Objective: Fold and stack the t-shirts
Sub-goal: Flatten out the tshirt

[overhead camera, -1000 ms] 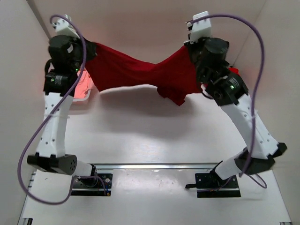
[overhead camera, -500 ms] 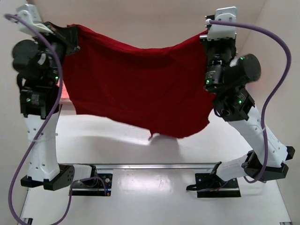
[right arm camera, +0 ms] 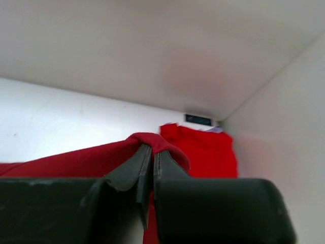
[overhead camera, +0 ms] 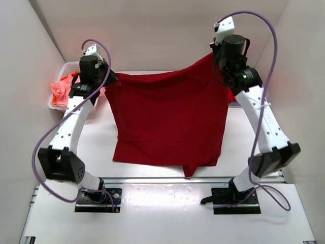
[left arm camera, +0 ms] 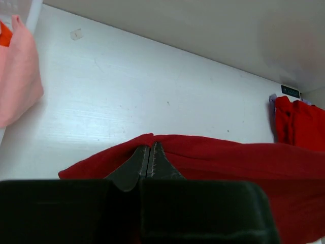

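Note:
A large dark maroon t-shirt (overhead camera: 167, 122) hangs spread over the table's middle, its far edge held up by both grippers. My left gripper (overhead camera: 108, 79) is shut on its far left corner; in the left wrist view the jaws (left arm camera: 150, 147) pinch a fold of the maroon cloth (left arm camera: 228, 157). My right gripper (overhead camera: 216, 57) is shut on the far right corner and holds it higher; the right wrist view shows the cloth (right arm camera: 157, 141) draped over the shut jaws (right arm camera: 152, 148). A bright red shirt (right arm camera: 203, 150) lies at the far right. Salmon-pink and orange shirts (overhead camera: 62, 87) sit in the basket.
A white lattice basket (overhead camera: 65, 68) stands at the far left against the wall. The red shirt pile also shows in the left wrist view (left arm camera: 299, 124). White walls close in the back and both sides. The arm bases sit at the near edge.
Both grippers have swung the shirt from high in the air down and away, so it now hangs spread over the table from its far edge.

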Controlling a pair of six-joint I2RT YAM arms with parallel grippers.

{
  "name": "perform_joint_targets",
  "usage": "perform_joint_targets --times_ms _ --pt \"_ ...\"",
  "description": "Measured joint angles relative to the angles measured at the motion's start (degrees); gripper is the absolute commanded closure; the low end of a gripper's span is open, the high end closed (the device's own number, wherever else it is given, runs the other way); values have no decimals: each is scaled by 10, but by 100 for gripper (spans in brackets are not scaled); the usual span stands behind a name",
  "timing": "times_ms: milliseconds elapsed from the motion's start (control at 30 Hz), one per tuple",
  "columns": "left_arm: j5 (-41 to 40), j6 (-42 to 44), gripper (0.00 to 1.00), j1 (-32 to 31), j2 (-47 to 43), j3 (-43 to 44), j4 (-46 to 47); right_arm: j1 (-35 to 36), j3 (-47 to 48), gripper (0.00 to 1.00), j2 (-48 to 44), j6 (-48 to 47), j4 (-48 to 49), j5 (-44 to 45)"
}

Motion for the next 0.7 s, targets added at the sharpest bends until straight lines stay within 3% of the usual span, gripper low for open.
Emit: perform_joint_targets --times_ms 133,233,333,400,467,700 --pt "2 1 100 -3 73 67 1 -27 127 99 101 21 -56 -57" --pt "0 7 100 -3 161 220 -8 -39 263 100 181 18 -64 -76" --pt "-1 13 100 0 223 375 -21 -49 308 100 189 18 -70 -92" --pt "-2 16 100 2 228 430 -21 -57 324 99 180 15 -64 -95" --pt "-2 17 100 6 200 426 -9 -66 319 100 159 15 -58 -102" --pt "4 17 100 -1 12 118 65 -77 115 100 25 32 -30 -100"
